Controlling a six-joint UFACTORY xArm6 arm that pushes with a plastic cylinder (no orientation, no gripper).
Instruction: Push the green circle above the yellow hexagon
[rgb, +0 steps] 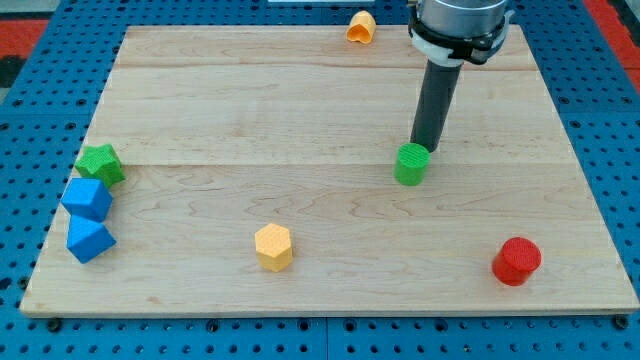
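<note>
Camera view: the only view I have, looking down at an angle on a pale wooden board (330, 100) that lies on a blue perforated table (600, 120).
My tip: the dark straight rod comes down from the arm's head at the far right, and my tip (424, 150) sits at the far-right edge of the green round block. It looks to be touching it, though I cannot be sure of contact from here.
Hand state: I have no jaws to open or close, only the rod, and it has hold of nothing.
Green circle: the short green plastic cylinder (411, 164) stands upright, right of the board's middle.
Yellow hexagon: the yellow plastic hexagonal block (273, 246) sits nearer the camera and well to the left of the green circle, the two well apart.
Red cylinder: a red round plastic block (516, 261) stands near the near right corner.
Left edge group: a green star-shaped block (100, 165) lies farthest, then two blue angular blocks (87, 199) and (90, 240), closely stacked toward the near side.
Orange block: a small orange curved piece (361, 27) rests at the far edge, left of the rod.
</note>
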